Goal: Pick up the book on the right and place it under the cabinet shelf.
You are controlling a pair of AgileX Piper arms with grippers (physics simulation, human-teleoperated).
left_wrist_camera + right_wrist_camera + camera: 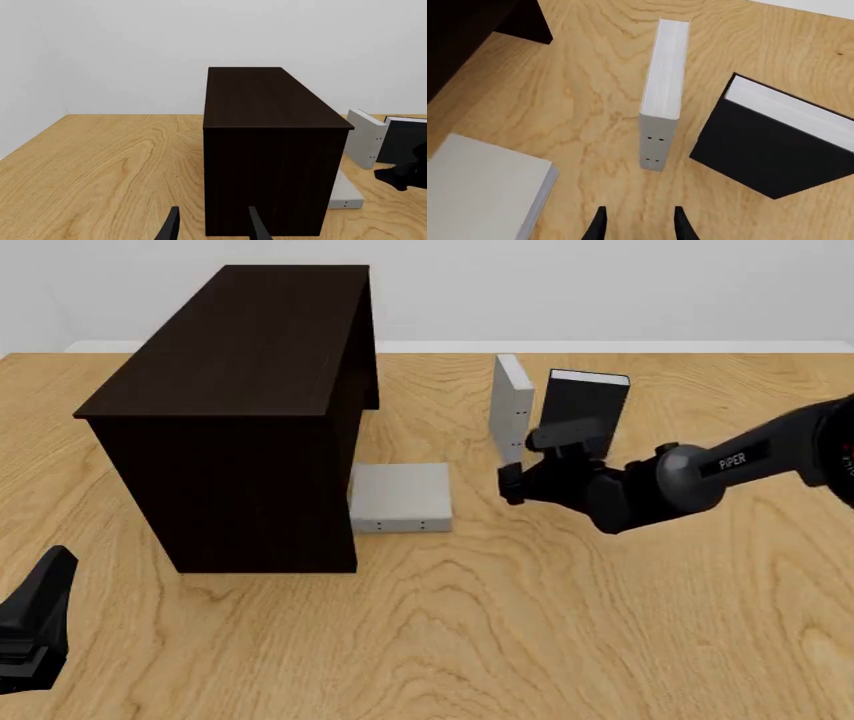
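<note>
Three books are seen on the wooden table (601,640): an upright light-grey book (511,405), an upright black book (587,405) just beside it on its right, and a second grey book (400,495) laid flat against the foot of the dark cabinet (227,370). The upright grey book is taken to be the one meant, since the right gripper (637,225) is pointed at it. It stands well apart from the cabinet, untouched, with its dotted spine (657,145) turned toward the gripper. The fingers of the right gripper are spread, with nothing held between them. The left gripper (212,227) is likewise spread and empty, facing the cabinet's closed side. For a clean grasp, the gripper should be advanced along the line of the spine so that one finger passes on each cover. The black book is near on one side, so the finger on that side must be slipped into the gap without nudging it. A firm hold should be taken well in from the spine, lest the thin book pivot when lifted.
</note>
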